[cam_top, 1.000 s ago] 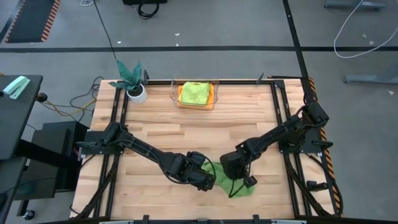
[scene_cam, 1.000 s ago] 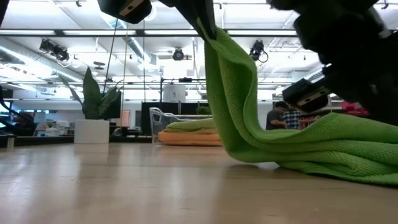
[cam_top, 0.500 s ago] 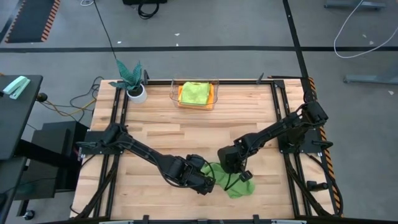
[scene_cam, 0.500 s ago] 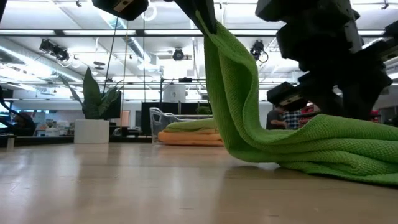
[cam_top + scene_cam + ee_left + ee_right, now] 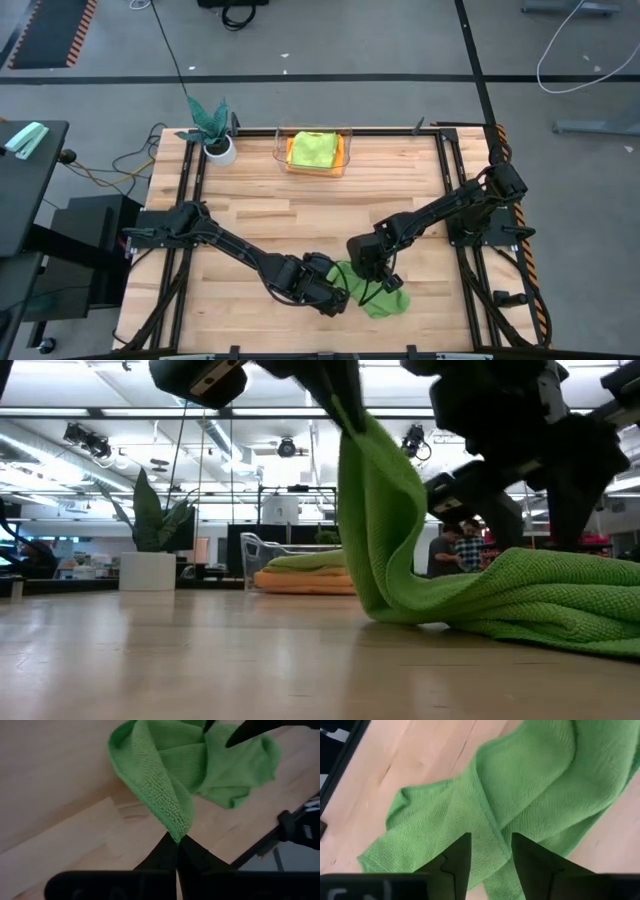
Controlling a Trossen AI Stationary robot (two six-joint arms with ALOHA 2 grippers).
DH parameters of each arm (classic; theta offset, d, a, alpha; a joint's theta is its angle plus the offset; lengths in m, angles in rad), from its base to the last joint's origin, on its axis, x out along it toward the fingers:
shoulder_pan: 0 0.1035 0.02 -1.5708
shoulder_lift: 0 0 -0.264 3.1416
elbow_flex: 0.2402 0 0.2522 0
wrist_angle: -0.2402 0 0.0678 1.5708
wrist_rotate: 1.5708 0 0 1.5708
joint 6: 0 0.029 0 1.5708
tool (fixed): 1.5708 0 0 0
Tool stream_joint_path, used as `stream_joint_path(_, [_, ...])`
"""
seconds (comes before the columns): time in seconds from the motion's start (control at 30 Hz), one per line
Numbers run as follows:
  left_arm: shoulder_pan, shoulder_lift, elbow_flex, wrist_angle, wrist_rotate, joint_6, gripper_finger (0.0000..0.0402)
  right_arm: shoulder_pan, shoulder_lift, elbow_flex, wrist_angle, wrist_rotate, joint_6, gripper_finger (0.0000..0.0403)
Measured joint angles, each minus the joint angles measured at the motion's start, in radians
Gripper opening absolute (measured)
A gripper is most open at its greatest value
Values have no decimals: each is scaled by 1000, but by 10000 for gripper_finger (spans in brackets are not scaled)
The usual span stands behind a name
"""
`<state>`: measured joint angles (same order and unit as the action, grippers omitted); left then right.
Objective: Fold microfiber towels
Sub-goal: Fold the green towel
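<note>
A green microfiber towel [image 5: 378, 297] lies bunched on the wooden table near its front edge. One corner rises steeply to my left gripper [image 5: 330, 297], which is shut on it [image 5: 380, 510]. My right gripper [image 5: 490, 857] stands open just above the towel's bunched part [image 5: 520, 795]. Its two fingers are spread over a ridge of cloth, and I cannot tell whether they touch it. More towels, lime green on orange, lie in a clear bin [image 5: 340, 165] at the far middle. My left gripper pinches one corner of the green towel [image 5: 176, 827] between its two fingertips. The fingers slant down from the table's left. That corner is lifted well off the table. The cloth hangs from it in a slack curve [image 5: 385, 560] down to the bunched remainder on the wood [image 5: 540, 605].
A potted plant with teal leaves [image 5: 212, 125] stands at the far left corner. Black frame rails run along the table's left and right edges. Bare wood spreads across the table's middle [image 5: 300, 215]. People show in the room behind [image 5: 460, 550].
My right gripper has opened and let go of the green towel. It has drawn a little toward the table's left and far side. The cloth it held now lies on the heap. My left gripper keeps its corner raised.
</note>
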<state>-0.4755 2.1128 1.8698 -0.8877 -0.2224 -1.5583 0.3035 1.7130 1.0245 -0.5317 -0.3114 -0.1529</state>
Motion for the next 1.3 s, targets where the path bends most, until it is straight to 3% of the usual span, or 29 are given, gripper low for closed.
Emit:
stream_joint_path(0.6, [0, 0, 0, 48, -16, 2, 6, 0, 47, -10, 51, -50, -53, 149])
stream_joint_path(0.9, [-5, 1, 0, 42, -28, 2, 6, 16, 50, -10, -61, -94, -24, 143])
stream_joint_path(1.1, [-4, 1, 0, 21, -29, 2, 11, 61, 49, -10, -115, -93, -4, 109])
stream_joint_path(1.3, [-5, 1, 0, 12, -39, 1, 8, 93, 49, -10, -138, -89, 32, 43])
